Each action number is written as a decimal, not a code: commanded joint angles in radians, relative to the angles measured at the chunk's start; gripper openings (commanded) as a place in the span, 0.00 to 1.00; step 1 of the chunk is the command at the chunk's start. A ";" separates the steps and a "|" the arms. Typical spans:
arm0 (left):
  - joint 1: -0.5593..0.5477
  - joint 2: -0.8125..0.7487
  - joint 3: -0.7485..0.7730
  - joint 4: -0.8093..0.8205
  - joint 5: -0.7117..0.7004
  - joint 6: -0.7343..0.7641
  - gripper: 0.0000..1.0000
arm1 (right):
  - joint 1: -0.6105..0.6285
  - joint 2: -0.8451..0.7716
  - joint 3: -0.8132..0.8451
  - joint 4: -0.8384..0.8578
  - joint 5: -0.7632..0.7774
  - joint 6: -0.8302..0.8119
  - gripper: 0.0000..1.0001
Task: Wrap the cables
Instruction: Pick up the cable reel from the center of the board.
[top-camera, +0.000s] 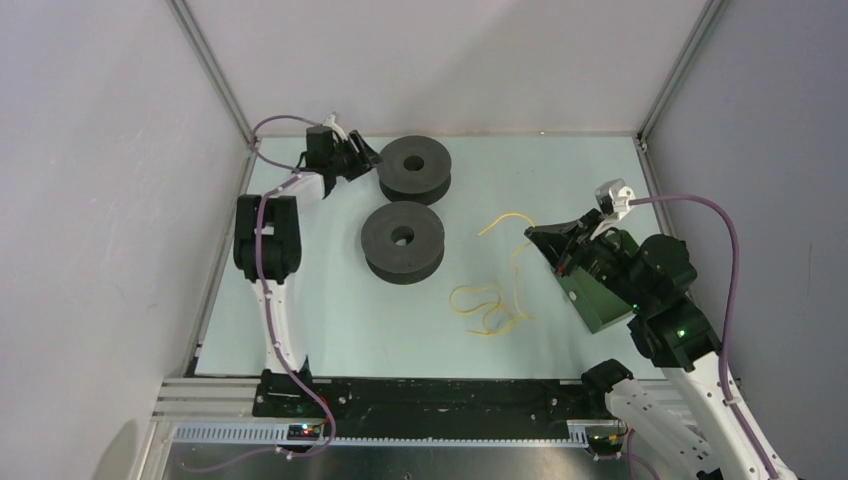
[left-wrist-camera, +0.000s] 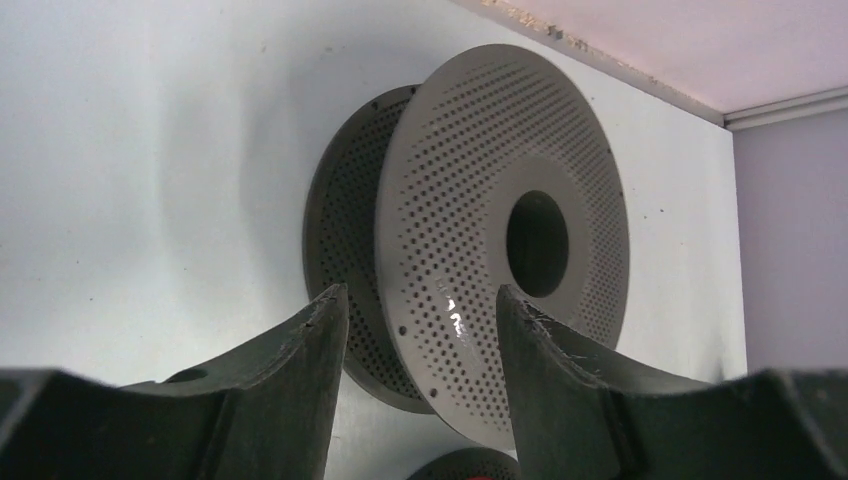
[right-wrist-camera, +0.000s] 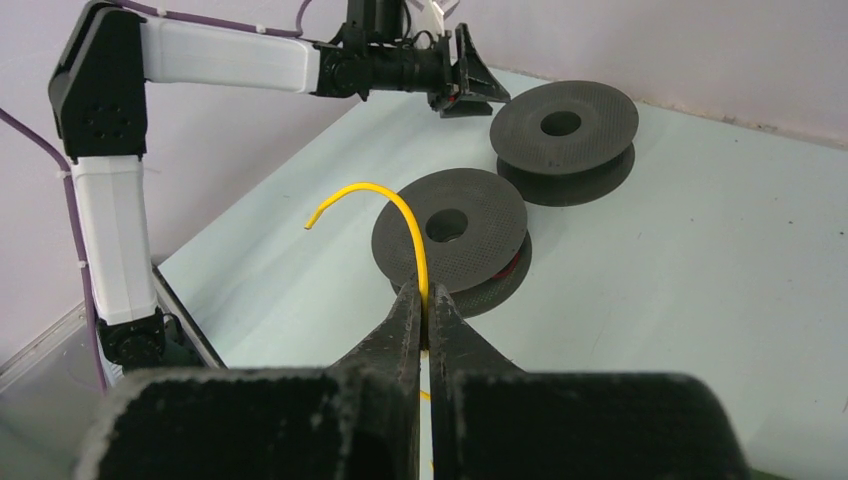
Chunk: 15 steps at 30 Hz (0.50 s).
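Note:
The yellow cable lies in loose loops on the table right of the near dark grey spool. One end rises into my right gripper, which is shut on it. In the right wrist view the cable arches up out of the closed right gripper, in front of that spool. A thin red cable shows between that spool's flanges. My left gripper is open at the left edge of the far spool. Its fingers frame the spool's perforated flange and hold nothing.
The two spools lie flat, one behind the other, at the table's back left. The enclosure's back wall and left wall stand close behind the left arm. The right arm's black wrist hangs over a green box on the table's right side.

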 joint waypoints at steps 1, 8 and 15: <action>0.011 0.036 0.045 0.073 0.015 -0.067 0.61 | -0.001 0.001 0.038 0.024 0.005 0.006 0.00; 0.016 0.134 0.039 0.276 0.134 -0.235 0.58 | -0.001 0.023 0.038 0.037 0.001 0.011 0.00; 0.017 0.176 0.044 0.451 0.209 -0.357 0.46 | 0.001 0.025 0.038 0.030 0.011 0.013 0.00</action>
